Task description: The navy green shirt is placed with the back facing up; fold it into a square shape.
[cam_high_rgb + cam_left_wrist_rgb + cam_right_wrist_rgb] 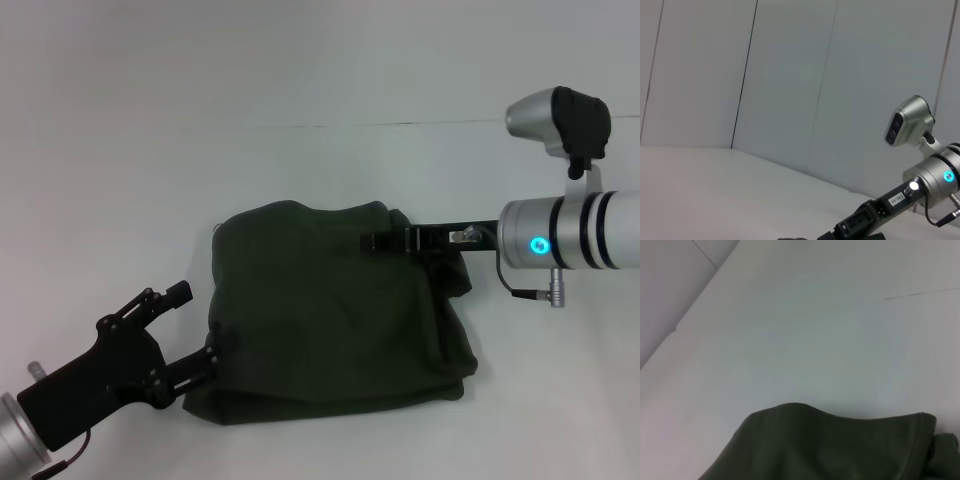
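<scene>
Olive-green cloth, soft and matte — the shirt [335,310] lies bunched into a rough, blocky heap on the white table [300,90], already gathered to something near a square, though edges sag and the near right corner droops unevenly. Judging from that, most of the folding looks done; tidying and squaring the outline is what seems left.

Nearest, the left gripper [190,325] sits at the shirt's near left edge. One finger is raised clear of the cloth, the other reaches down to the hem — spread apart, gripping nothing that I can see.

Farther off, the right gripper [385,241] lies over the shirt's far edge, its black fingers pointing across the fabric toward the left gripper. Whether it pinches cloth or merely rests on it, I cannot tell.

Right wrist view shows only the shirt's humped far edge against bare table.

Containers: none visible anywhere.
</scene>
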{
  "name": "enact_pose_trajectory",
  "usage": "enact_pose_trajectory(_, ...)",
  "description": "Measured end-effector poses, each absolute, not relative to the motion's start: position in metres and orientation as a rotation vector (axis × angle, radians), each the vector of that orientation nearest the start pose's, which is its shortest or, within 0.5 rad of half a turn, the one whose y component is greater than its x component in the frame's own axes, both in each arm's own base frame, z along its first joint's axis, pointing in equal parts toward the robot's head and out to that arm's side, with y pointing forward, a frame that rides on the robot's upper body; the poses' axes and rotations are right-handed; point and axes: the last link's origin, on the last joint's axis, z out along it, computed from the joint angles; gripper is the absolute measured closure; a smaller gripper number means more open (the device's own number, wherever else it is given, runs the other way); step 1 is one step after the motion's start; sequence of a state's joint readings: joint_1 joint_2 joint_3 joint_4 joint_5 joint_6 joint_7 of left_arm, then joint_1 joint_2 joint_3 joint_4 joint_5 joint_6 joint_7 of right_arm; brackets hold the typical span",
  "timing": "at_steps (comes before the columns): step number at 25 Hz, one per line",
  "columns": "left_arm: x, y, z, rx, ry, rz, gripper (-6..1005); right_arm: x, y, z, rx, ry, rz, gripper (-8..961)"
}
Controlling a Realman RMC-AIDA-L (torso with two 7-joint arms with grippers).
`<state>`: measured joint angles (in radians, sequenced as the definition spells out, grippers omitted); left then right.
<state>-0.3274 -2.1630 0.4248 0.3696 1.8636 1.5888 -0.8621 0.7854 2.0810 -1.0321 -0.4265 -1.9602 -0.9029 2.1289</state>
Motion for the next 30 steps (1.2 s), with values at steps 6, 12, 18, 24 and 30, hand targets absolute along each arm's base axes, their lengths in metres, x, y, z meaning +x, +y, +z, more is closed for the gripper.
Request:
enact_pose_trajectory(6, -0.309, 0.251, -0.039, -2.322, -0.597, -0.986, 113, 0.227, 0.413, -0.067, -2.315, 1.417, 0.458, 492)
enact_pose_trajectory(12, -0.308, 0.251, -0.039, -2.32, -0.601, -0.992, 113, 0.229, 0.413, -0.064, -2.3, 1.385, 0.522, 640)
enact_pose_trajectory(18, -0.307, 0.251, -0.04, -2.323, -0.6, -1.0, 112, 0.227, 0.411, -0.062, -2.323, 1.324, 0.584, 775)
enact_pose_trajectory(24, -0.306, 0.251, -0.04, -2.325, -0.601, -1.011, 113, 0.228, 0.41, -0.057, -2.327, 1.308, 0.605, 931)
enact_pose_trajectory(30, -0.306, 0.251, -0.04, -2.324, -0.604, -1.007, 114, 0.239, 0.409, -0.04, -2.281, 1.313, 0.657, 896)
